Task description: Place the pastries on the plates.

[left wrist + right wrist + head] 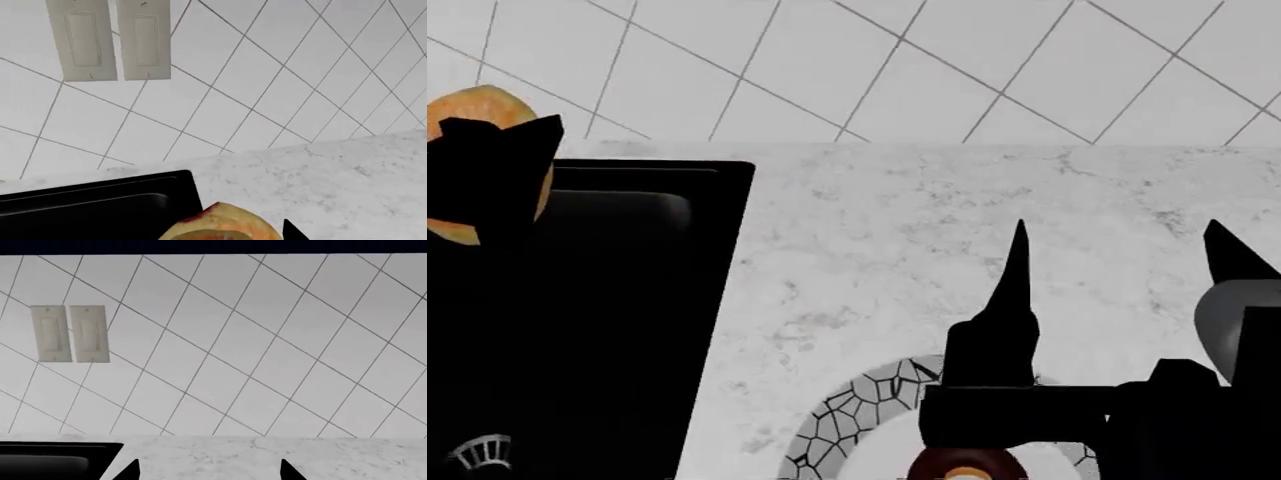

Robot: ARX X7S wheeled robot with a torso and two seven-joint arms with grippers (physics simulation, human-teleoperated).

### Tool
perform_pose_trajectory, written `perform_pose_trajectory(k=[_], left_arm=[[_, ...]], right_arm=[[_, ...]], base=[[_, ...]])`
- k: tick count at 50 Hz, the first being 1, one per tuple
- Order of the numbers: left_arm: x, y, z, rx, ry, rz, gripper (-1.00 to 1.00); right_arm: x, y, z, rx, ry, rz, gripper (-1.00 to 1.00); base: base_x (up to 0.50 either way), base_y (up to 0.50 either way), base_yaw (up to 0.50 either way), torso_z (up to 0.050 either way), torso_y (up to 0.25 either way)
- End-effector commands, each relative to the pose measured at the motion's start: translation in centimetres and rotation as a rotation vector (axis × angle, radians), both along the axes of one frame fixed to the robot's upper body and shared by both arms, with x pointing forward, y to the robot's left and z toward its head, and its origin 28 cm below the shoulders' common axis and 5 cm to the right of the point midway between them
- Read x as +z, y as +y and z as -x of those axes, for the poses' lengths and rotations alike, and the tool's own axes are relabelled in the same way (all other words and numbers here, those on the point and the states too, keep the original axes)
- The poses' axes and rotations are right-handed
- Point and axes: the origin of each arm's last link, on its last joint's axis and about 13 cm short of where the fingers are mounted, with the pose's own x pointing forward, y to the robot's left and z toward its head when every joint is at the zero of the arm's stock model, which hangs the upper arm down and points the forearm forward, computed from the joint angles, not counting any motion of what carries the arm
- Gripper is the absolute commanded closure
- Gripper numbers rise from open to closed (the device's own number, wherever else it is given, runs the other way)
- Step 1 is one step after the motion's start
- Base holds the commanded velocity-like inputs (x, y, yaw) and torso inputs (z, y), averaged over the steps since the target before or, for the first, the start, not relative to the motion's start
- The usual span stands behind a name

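Observation:
My left gripper (494,170) is shut on a golden-orange pastry (467,110) and holds it high over the black sink, near the tiled wall. In the left wrist view the pastry (223,225) fills the space between the jaws of that gripper (227,234). My right gripper (1121,250) is open and empty above the counter; its two dark fingertips (130,471) stand wide apart. The white plate with the black mosaic rim (847,420) lies below it at the near edge, partly hidden by the arm. A small brown round thing (965,468) shows on it; I cannot tell what it is. The wooden plate is out of view.
A black sink (627,300) takes up the left side, with a drain (481,455) at its near corner. White speckled counter (961,220) runs to the tiled wall. Two wall switches (110,40) hang above the sink.

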Motion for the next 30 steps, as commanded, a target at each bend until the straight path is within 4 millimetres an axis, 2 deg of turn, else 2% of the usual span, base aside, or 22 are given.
perform_pose_trajectory(k=[1, 12, 14, 18, 30], left_arm=[[-0.5, 0.1, 0.6, 0.043, -0.04, -0.005, 1.0], [-0.7, 0.0, 2.6, 0.045, -0.082, -0.009, 1.0], [-1.0, -0.1, 3.1, 0.063, -0.112, -0.061, 1.0], [-0.9, -0.2, 3.9, 0.048, -0.131, -0.026, 1.0], [-1.2, -0.1, 5.0, 0.086, -0.175, -0.023, 1.0]], right_arm=[[0.0, 0.0, -0.1, -0.007, -0.014, 0.017, -1.0], [-0.1, 0.1, 0.0, -0.007, -0.018, 0.012, -1.0], [-0.1, 0.1, 0.1, -0.008, -0.018, 0.009, -1.0], [0.0, 0.1, 0.1, -0.005, -0.02, 0.006, -1.0], [0.1, 0.0, 0.1, -0.01, -0.025, 0.002, -1.0]], base=[[0.0, 0.5, 0.0, 0.0, 0.0], [0.0, 0.5, 0.0, 0.0, 0.0], [0.0, 0.5, 0.0, 0.0, 0.0], [0.0, 0.5, 0.0, 0.0, 0.0], [0.0, 0.5, 0.0, 0.0, 0.0]])
